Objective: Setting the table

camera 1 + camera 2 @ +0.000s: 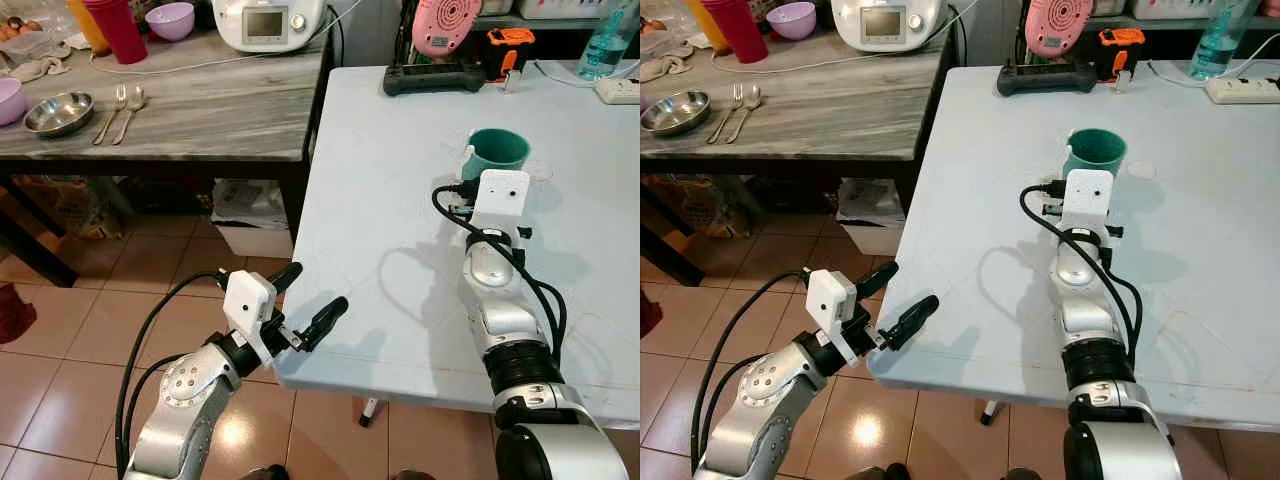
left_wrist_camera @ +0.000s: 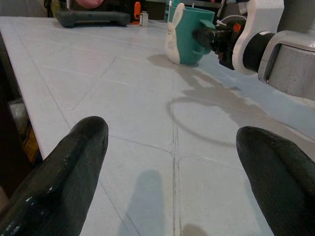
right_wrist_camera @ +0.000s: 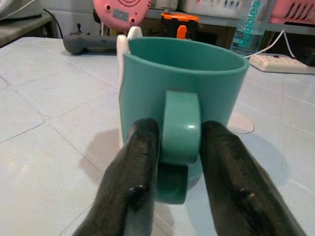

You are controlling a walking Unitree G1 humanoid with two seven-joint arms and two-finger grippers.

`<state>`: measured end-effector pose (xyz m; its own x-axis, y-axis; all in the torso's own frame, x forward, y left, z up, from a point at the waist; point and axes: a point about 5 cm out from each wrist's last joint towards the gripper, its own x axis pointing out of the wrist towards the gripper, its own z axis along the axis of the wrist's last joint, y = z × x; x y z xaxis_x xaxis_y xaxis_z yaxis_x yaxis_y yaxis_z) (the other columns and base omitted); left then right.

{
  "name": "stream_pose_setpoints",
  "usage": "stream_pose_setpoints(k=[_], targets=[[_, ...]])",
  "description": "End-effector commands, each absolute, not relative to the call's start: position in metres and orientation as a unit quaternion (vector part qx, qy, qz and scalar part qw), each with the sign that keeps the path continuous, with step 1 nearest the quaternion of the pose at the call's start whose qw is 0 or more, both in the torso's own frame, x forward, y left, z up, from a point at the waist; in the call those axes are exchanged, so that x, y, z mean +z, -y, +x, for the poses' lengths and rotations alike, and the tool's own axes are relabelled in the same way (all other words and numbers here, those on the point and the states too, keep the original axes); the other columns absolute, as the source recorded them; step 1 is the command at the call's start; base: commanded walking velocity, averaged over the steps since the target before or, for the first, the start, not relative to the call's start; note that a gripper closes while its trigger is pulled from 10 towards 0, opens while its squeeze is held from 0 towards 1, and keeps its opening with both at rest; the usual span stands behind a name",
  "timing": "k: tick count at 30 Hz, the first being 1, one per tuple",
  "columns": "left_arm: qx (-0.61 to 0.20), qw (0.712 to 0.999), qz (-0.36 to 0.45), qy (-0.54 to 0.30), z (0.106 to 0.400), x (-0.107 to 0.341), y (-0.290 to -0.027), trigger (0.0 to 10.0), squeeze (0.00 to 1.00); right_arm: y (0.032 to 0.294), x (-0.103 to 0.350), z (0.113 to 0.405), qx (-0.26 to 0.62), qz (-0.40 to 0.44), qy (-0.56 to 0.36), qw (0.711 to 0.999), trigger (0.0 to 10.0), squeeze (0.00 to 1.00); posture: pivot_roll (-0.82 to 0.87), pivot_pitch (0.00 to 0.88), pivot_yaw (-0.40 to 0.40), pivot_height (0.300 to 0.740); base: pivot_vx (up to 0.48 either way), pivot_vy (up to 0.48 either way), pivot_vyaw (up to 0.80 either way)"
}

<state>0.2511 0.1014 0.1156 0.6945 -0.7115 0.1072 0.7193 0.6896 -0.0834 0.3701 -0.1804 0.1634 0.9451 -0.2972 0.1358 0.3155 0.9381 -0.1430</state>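
The right hand (image 3: 178,162) was clenched on the handle of the teal plastic mug (image 1: 497,152), which stood toward the far edge of the pale blue surface (image 1: 400,160) — placement step. Next, I judged, it should release and withdraw straight. The left hand (image 1: 310,300) hovered released at the near-left corner.

mug (image 1: 497,150) on table (image 1: 380,200)
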Motion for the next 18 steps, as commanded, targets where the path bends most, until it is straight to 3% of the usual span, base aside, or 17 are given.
stream_pose_setpoints(k=[1, 2, 3, 7, 8, 9, 10, 11, 12, 18], targets=[[-0.387, 0.92, -0.051, 0.032, 0.2512, 0.1149, -0.1039, 10.0, 0.0, 0.1786, 0.1657, 0.3714, -0.151, -0.083, 0.059, 0.983, 10.0, 0.09, -0.19, 0.145, 0.094, 0.74, 0.0, 0.0, 0.0], [-0.387, 0.92, -0.051, 0.032, 0.2512, 0.1149, -0.1039, 10.0, 0.0, 0.1786, 0.1657, 0.3714, -0.151, -0.083, 0.059, 0.983, 10.0, 0.09, -0.19, 0.145, 0.094, 0.74, 0.0, 0.0, 0.0], [-0.387, 0.92, -0.051, 0.031, 0.2511, 0.1148, -0.1039, 10.0, 0.0, 0.178, 0.1658, 0.3716, -0.149, -0.085, 0.059, 0.983, 10.0, 0.0, -0.19, 0.144, 0.094, 0.74, 0.0, 0.0, 0.0], [-0.386, 0.921, -0.05, 0.032, 0.2512, 0.1147, -0.1039, 10.0, 0.0, 0.1777, 0.1658, 0.3717, -0.149, -0.084, 0.058, 0.984, 10.0, 0.0, -0.19, 0.143, 0.094, 0.74, 0.0, 0.0, 0.0], [-0.385, 0.921, -0.051, 0.032, 0.2511, 0.1147, -0.1039, 10.0, 0.0, 0.1771, 0.1659, 0.3717, -0.149, -0.083, 0.06, 0.984, 5.5, 0.0, -0.19, 0.143, 0.094, 0.74, 0.0, 0.0, 0.0], [-0.385, 0.921, -0.051, 0.032, 0.2512, 0.1147, -0.1039, 10.0, 0.0, 0.1768, 0.1659, 0.3717, -0.149, -0.083, 0.06, 0.984, 3.5, 0.0, -0.19, 0.143, 0.094, 0.74, 0.0, 0.0, 0.0], [-0.385, 0.921, -0.051, 0.032, 0.2512, 0.1147, -0.1039, 10.0, 0.0, 0.1766, 0.1659, 0.3717, -0.149, -0.083, 0.06, 0.984, 3.5, 0.0, -0.19, 0.143, 0.094, 0.74, 0.0, 0.0, 0.0], [-0.385, 0.921, -0.051, 0.032, 0.2512, 0.1147, -0.104, 10.0, 0.0, 0.1765, 0.1659, 0.3716, -0.149, -0.082, 0.061, 0.984, 0.6, 0.0, -0.19, 0.143, 0.094, 0.74, 0.0, 0.0, 0.0], [-0.385, 0.921, -0.051, 0.032, 0.2511, 0.1147, -0.104, 10.0, 0.0, 0.1765, 0.166, 0.3716, -0.149, -0.082, 0.062, 0.983, 0.0, 0.0, -0.19, 0.143, 0.094, 0.74, 0.0, 0.0, 0.0], [-0.384, 0.921, -0.052, 0.033, 0.2518, 0.1149, -0.1035, 10.0, 0.0, 0.1769, 0.1665, 0.3722, -0.148, -0.082, 0.062, 0.984, 0.0, 0.0, -0.19, 0.142, 0.096, 0.74, 0.0, 0.0, 0.0]])
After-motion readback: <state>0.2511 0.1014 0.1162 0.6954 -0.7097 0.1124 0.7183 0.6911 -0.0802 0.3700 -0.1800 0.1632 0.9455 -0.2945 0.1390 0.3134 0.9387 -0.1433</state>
